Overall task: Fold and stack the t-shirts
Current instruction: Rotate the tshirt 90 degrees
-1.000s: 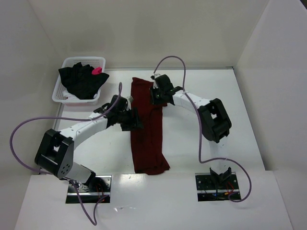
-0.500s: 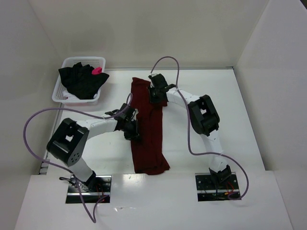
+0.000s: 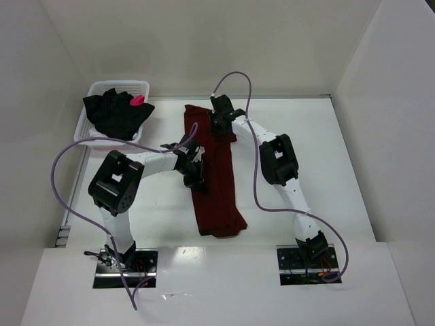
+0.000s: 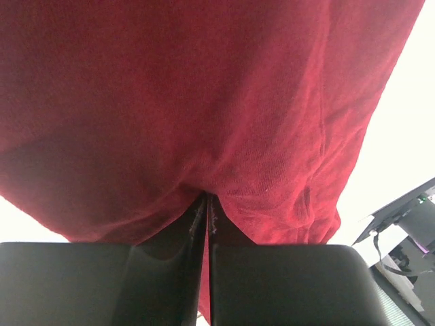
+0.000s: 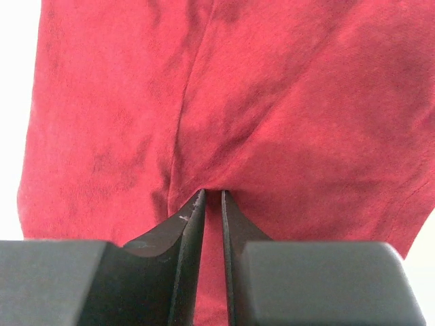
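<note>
Nothing in any view carries writing, a label, a brand name or a number that can be read. The small pink patch beside the black shirt point(image 3: 115, 117), in the upper left of the overhead view, is a separate piece of cloth, not a print, a tag or lettering. The dark red shirt point(image 3: 219, 193) shows only plain cloth in the overhead view and in both close wrist views.
</note>
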Tool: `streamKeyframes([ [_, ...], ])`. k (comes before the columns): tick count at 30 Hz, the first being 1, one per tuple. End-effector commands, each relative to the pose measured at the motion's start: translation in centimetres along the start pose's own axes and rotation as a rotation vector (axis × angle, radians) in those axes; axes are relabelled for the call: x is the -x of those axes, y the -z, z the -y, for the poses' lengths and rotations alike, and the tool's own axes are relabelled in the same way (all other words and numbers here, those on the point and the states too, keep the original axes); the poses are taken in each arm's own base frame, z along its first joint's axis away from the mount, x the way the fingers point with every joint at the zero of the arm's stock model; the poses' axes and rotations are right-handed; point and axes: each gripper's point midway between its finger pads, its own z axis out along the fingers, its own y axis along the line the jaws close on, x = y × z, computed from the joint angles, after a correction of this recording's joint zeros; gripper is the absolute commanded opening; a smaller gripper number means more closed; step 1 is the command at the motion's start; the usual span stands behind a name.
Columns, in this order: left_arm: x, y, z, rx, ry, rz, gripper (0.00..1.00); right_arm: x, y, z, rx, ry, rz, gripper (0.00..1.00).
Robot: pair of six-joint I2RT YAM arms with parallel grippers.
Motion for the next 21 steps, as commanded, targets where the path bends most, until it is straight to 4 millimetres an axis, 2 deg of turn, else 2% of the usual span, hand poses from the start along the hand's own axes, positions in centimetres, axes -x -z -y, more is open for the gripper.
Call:
streamKeyframes([
  [1,1.9,-0.1,-0.9,0.030,-0.028,0.014,0.09,0.3,-1.3,3.3,-0.069,-0.068,-0.028,0.21],
  [2,1.8,-0.4,-1.4,0.052,-0.033,0.002,0.09,0.6,-1.5,3.9,-0.076,-0.099,-0.027,0.21],
  [3,2.3,-0.5,-1.4,0.059,-0.047,0.010,0.09,2.2,-1.3,4.7,-0.062,-0.129,-0.003,0.21],
  [4,2.6,-0.6,-1.8,0.067,-0.032,0.004,0.09,1.3,-2.1,5.7,-0.079,-0.148,-0.031,0.18],
  [5,3.4,-0.1,-1.5,0.060,-0.040,0.020,0.09,1.5,-2.2,6.4,-0.087,-0.168,-0.028,0.18],
  [6,3.3,-0.4,-1.8,0.066,-0.045,0.010,0.09,2.6,-2.0,7.4,-0.085,-0.184,-0.009,0.18],
  [8,3.9,-0.4,-2.0,0.065,-0.036,0.019,0.09,2.7,-2.3,8.0,-0.091,-0.191,-0.009,0.17],
  [9,4.3,-0.5,-2.0,0.071,-0.048,0.027,0.10,3.7,-1.9,8.8,-0.102,-0.188,0.015,0.17],
  [13,4.8,-0.2,-2.2,0.072,-0.039,0.034,0.13,5.6,-0.9,9.0,-0.121,-0.151,0.058,0.17],
  [14,4.9,0.1,-2.0,0.067,-0.054,0.042,0.16,5.6,-0.9,9.1,-0.121,-0.139,0.057,0.17],
  [16,5.3,1.0,-0.9,0.035,-0.066,0.058,0.20,7.0,0.2,8.7,-0.113,-0.138,0.088,0.18],
  [17,5.4,1.2,-0.7,0.031,-0.070,0.066,0.23,7.5,0.7,8.3,-0.095,-0.137,0.096,0.22],
  [18,5.5,2.2,0.2,0.004,-0.082,0.084,0.37,9.0,2.2,7.6,-0.074,-0.134,0.127,0.40],
  [20,6.2,3.8,1.7,-0.038,-0.097,0.127,0.49,11.0,4.3,6.6,-0.038,-0.129,0.173,0.48],
  [21,6.5,5.2,2.7,-0.059,-0.103,0.163,0.54,13.5,7.1,5.7,-0.011,-0.111,0.239,0.52],
])
